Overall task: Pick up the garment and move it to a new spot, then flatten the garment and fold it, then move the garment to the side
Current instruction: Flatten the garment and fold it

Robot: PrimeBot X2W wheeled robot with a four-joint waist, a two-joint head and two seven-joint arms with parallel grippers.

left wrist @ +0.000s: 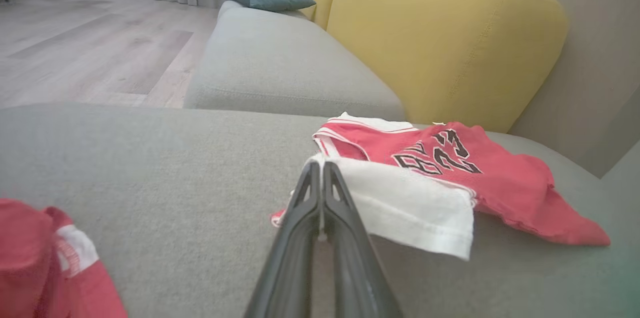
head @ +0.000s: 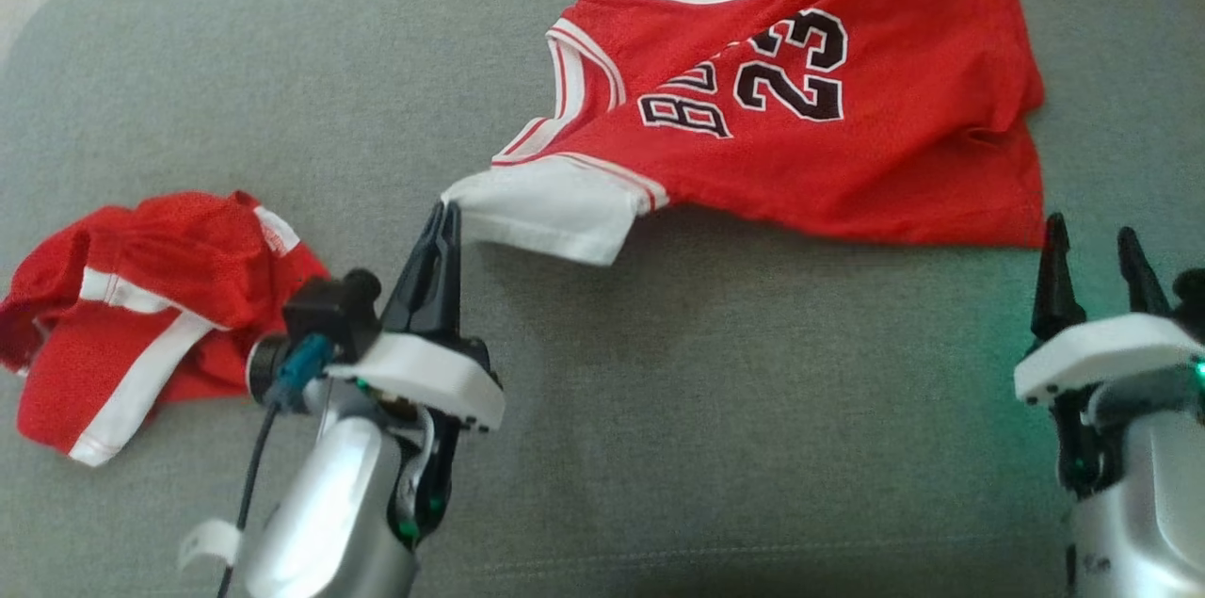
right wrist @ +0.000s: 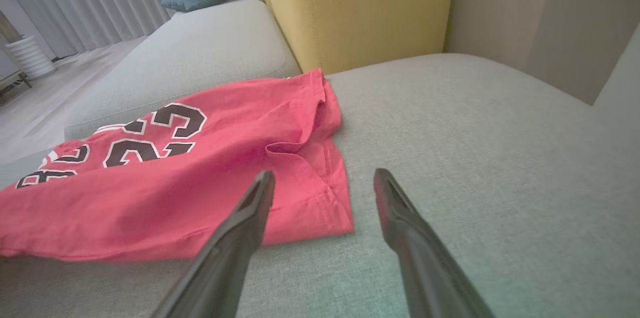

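In the head view the red jersey (head: 847, 155) lies on the grey sofa cushion (head: 659, 410), toward its far edge and right side. It is spread out but crooked, with one white sleeve (head: 555, 217) reaching back toward the cushion's middle. A crumpled pair of red shorts (head: 141, 315) sits well apart near the left edge. The jersey looks like thin mesh, so it is probably light, limp and likely to sag and bunch if lifted by one point. Sleeve corners, shoulders and hem corners look like the best holds. The left end effector (head: 443, 212) is closed, its tips at the sleeve's near corner. The right end effector (head: 1090, 229) stands open just beside the hem's near corner, touching nothing.

In the left wrist view the two dark fingers are pressed together on the sleeve's (left wrist: 410, 208) edge, which rides slightly off the cushion (a thin pinch, so it could slip).

In the right wrist view the jaws gape wide and hold nothing, with the hem corner of the jersey (right wrist: 175, 183) lying between and just beyond the fingers.
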